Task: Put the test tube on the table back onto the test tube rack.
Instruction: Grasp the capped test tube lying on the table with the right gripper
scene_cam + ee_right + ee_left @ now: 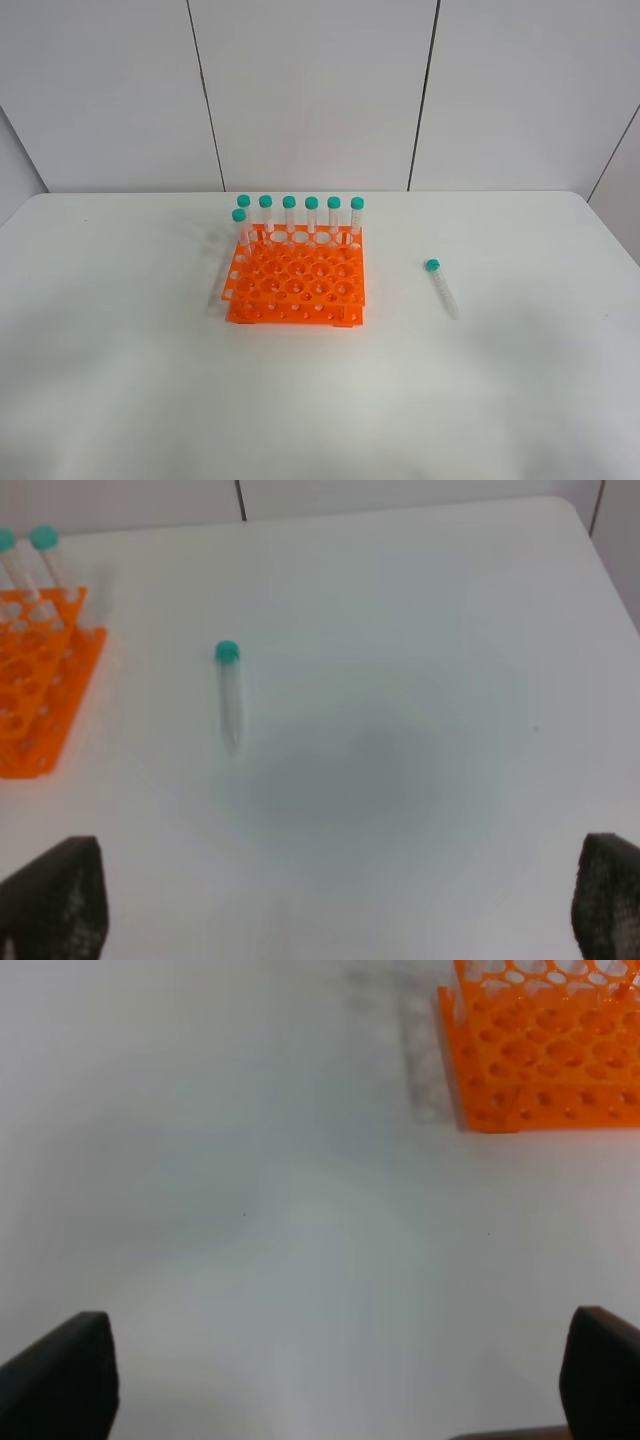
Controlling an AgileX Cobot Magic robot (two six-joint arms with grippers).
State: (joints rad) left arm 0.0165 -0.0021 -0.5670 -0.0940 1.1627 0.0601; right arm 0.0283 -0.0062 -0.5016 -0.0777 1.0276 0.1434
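Orange rack [296, 285], teal-capped clear tubes [300, 215], one teal-capped test tube [441, 287] on white table [120, 380].

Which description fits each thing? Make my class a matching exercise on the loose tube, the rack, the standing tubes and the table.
Column one:
1. loose tube
2. rack
3. standing tubes
4. table

Column two:
A. orange
B. upright along the rack's far edge
C. lying flat, to the right of the rack
D. white

Pairs: 1-C, 2-A, 3-B, 4-D
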